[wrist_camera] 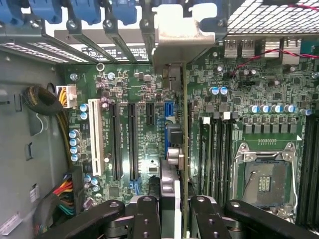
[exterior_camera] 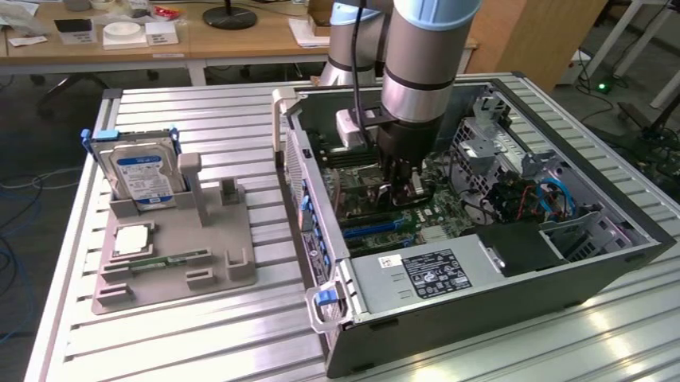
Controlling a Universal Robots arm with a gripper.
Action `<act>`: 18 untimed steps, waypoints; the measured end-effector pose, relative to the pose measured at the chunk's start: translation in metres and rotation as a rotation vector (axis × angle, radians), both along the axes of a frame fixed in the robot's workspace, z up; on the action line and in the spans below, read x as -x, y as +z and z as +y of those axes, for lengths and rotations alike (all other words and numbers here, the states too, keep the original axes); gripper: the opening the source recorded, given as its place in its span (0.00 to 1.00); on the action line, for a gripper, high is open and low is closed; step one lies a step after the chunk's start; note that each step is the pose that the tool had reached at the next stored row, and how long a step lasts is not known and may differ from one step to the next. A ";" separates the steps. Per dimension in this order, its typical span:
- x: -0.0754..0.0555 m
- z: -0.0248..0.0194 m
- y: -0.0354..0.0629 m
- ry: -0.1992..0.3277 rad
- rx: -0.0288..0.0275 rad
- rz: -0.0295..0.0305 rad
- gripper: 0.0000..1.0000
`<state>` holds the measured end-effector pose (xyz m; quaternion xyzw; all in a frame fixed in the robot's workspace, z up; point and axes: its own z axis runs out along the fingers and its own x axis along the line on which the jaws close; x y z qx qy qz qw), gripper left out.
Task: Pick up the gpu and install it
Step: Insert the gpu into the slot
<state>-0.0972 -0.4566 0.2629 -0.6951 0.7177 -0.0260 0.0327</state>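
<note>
Claw (wrist_camera: 174, 201) is down inside the open PC case (exterior_camera: 499, 318), jaws narrow and clamped on the gpu (wrist_camera: 185, 124). The card hangs edge-on straight out past the fingertips, over the motherboard (wrist_camera: 144, 84). Its silvery bracket (wrist_camera: 182, 42) is at the end far from the claw, up against the case's rear slot openings. Can't tell if the connector edge is in a slot, since the card itself hides it. Black expansion slots (wrist_camera: 115, 139) run parallel just beside the card on one side. The memory slots (wrist_camera: 214, 144) and the empty CPU socket (wrist_camera: 264, 181) are on the other side.

Handling, my read:
- Light, stiff board with little flex.
- Fragile: exposed components, thin contact edge, and a bracket that would bend if it snags.
- The flat faces look smooth, so it could pivot in a pinch grip under off-axis force.
- The present hold looks right: across the two flat faces, on the edge opposite the connector, clear of the bracket.
- Force wants to go along the board's plane; a tilt would likely jam the bracket on the case frame.

Hard drive (exterior_camera: 143, 171) sits in its stand on the tabletop (exterior_camera: 212, 334), outside the case and well apart from the claw.
</note>
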 end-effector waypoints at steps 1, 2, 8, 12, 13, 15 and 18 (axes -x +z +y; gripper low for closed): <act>0.000 -0.0001 -0.0006 0.000 -0.0002 0.0000 0.28; 0.000 -0.0001 -0.0006 0.000 0.0000 0.0001 0.28; 0.002 -0.0001 -0.0006 -0.001 -0.0004 0.0001 0.28; 0.003 -0.0001 -0.0006 -0.001 -0.0004 0.0001 0.28; 0.003 -0.0001 -0.0006 -0.001 -0.0003 0.0002 0.28; 0.004 -0.0002 -0.0010 -0.001 -0.0004 0.0002 0.28; 0.006 -0.0001 -0.0022 -0.001 -0.0003 0.0001 0.28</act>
